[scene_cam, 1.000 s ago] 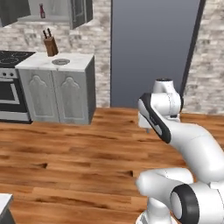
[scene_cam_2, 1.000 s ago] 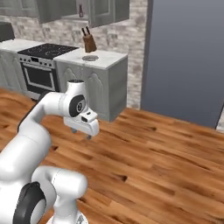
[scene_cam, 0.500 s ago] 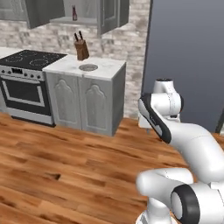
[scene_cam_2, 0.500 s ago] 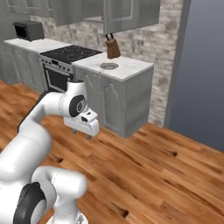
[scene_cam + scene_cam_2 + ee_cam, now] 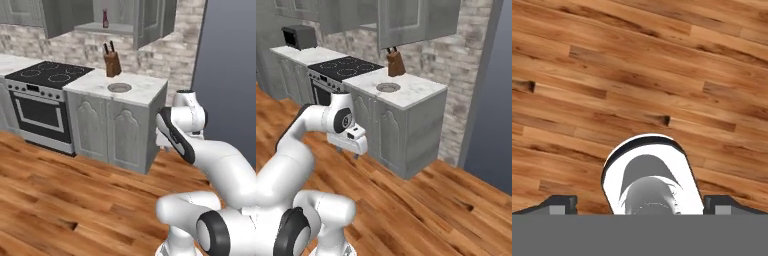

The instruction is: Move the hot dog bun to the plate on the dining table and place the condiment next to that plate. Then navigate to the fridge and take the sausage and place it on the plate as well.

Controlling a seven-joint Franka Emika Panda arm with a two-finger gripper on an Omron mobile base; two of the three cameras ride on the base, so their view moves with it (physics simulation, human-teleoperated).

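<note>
Currently, gripper (image 5: 640, 204): jaws wide apart, holding nothing, pointed at the wooden floor (image 5: 662, 60).
Door (image 5: 230, 75): grey, just right of the counter (image 5: 135, 90).
Risk: the base may clip the counter corner while driving.

A home kitchen: black stove (image 5: 50, 75) at left, knife block (image 5: 112, 62) on the marble counter (image 5: 142, 89), grey cabinets (image 5: 107, 132) (brick wall behind), wood floor (image 5: 75, 200).

Tall grey door (image 5: 227, 80), shut
</note>
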